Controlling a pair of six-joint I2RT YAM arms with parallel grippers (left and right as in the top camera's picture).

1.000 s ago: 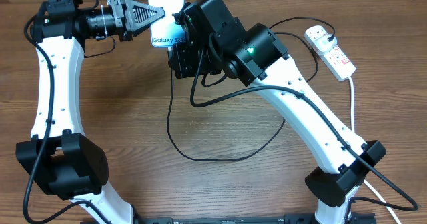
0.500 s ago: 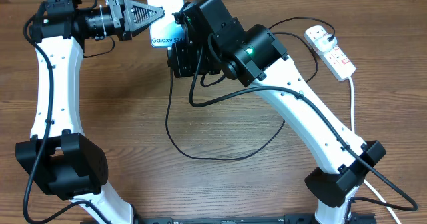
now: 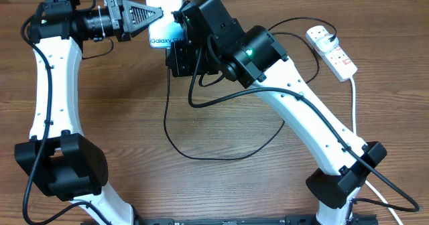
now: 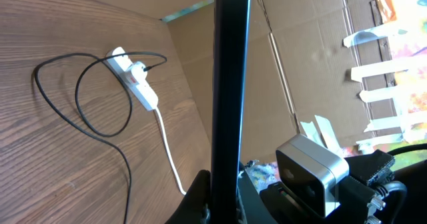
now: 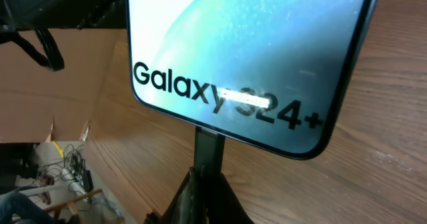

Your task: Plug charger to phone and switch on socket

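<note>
The left fingers (image 3: 141, 14) were clenched on the phone (image 3: 164, 7) and held it up above the far side of the worktop (image 3: 134, 118), not lying on it. In the left wrist view the phone (image 4: 230, 84) showed only as a thin dark edge that stood upright and went down between the fingers at the bottom of the frame.

The right fingers (image 5: 193, 197) were closed around the charger (image 5: 208, 151) at its small plug tip, directly under the phone (image 5: 247, 44). The tip met the lower edge of the phone, below the black text "Galaxy S24+" on the blue-teal screen. Whether it was fully inside the port, I could not tell. From above, the right arm covered this place.

From there the black cable hung down and made a wide loop on the worktop between the two arms, then ran to the right, toward the socket (image 3: 333, 49).

The socket lay flat near the far right edge of the worktop, well apart from the phone, with its thick white cord leading toward the near side. The position of its switches was too small to read.
</note>
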